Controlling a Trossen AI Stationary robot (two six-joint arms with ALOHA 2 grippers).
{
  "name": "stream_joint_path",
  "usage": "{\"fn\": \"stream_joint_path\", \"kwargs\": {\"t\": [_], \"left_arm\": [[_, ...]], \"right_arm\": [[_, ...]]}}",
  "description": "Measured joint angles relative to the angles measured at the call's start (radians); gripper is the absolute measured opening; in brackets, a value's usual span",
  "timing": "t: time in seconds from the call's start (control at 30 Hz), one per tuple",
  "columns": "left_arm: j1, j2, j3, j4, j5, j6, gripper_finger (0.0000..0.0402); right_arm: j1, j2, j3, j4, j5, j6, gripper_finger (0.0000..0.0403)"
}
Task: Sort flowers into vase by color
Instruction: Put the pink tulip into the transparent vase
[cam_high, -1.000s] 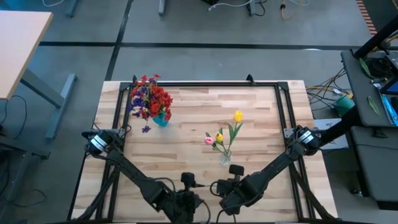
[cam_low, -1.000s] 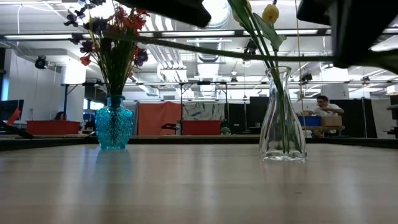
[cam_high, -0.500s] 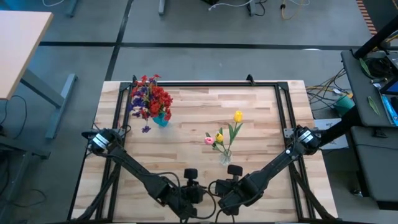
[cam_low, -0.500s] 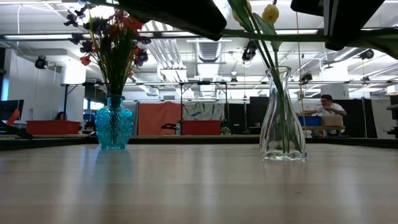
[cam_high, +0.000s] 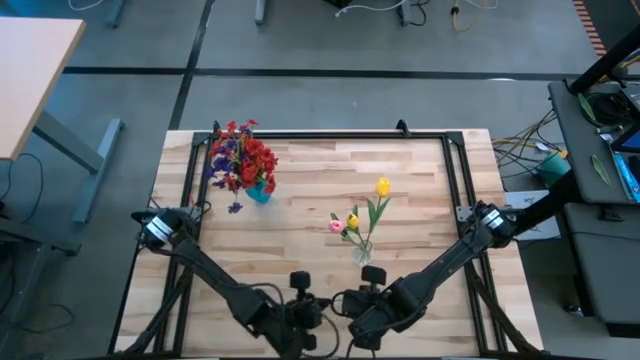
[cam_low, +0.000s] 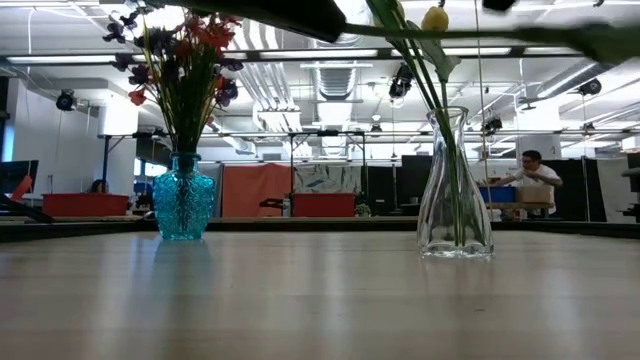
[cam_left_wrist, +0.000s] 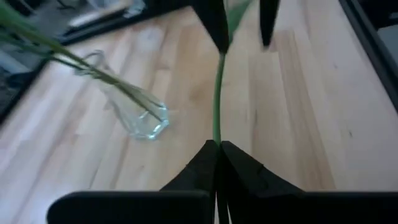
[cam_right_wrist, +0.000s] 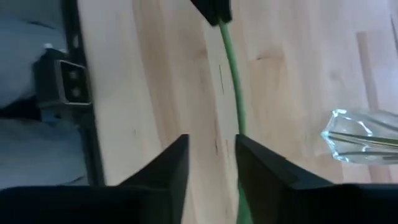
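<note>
Filling the lower middle of the high view is the wooden table (cam_high: 300, 225), both arms folded in at its near edge. On the far left stands the blue vase (cam_low: 185, 196) packed with red and purple clusters (cam_high: 240, 158); right of centre, the clear vase (cam_low: 455, 190) holds yellow and pink buds (cam_high: 352, 222). Down front, the left gripper (cam_left_wrist: 217, 149) is pinched tight on a green stem (cam_left_wrist: 217, 102), which runs forward toward the right arm. The right gripper (cam_right_wrist: 211, 158) has its fingers spread, the stem just beside one of them. Its bloom isn't visible, so colour is unknown. Best handling, I'd say: keep the pinch low, lift upright, and feed the stem tip straight into the matching neck
</note>
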Motion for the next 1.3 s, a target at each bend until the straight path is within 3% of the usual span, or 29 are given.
{"fn": "stream_joint_path", "kwargs": {"t": [0.17,0.37,0.5,0.63,0.8,0.87,0.97,1.17,1.3], "left_arm": [[-0.053,-0.023,-0.068,-0.004,-0.060,-0.125,0.0000],[-0.120,-0.150,-0.188,0.090,-0.083,-0.184,0.0000],[-0.178,-0.288,-0.289,0.337,-0.031,0.005,0.0000],[-0.249,-0.425,-0.428,0.570,-0.033,0.162,0.0000],[-0.285,-0.502,-0.614,1.208,-0.023,0.506,0.0000],[-0.271,-0.497,-0.678,1.426,0.029,0.624,0.0000],[-0.230,-0.485,-0.736,1.615,0.083,0.676,0.0000],[-0.138,-0.422,-0.724,1.646,0.213,0.642,0.0000],[-0.109,-0.353,-0.654,1.653,0.224,0.665,0.0000]], "right_arm": [[0.034,-0.028,0.126,-0.134,0.064,-0.029,0.0177],[0.144,-0.130,0.222,-0.164,0.366,-0.072,0.0211],[0.220,-0.197,0.211,-0.168,0.544,-0.080,0.0216],[0.268,-0.253,0.193,-0.170,0.626,-0.090,0.0215],[0.297,-0.278,0.132,-0.099,0.748,-0.134,0.0215],[0.294,-0.272,0.079,-0.004,0.770,-0.208,0.0215],[0.284,-0.267,-0.020,0.192,0.824,-0.329,0.0215],[0.224,-0.261,-0.213,0.944,0.809,-0.761,0.0215],[0.171,-0.245,-0.308,1.383,0.656,-0.995,0.0215]]}}
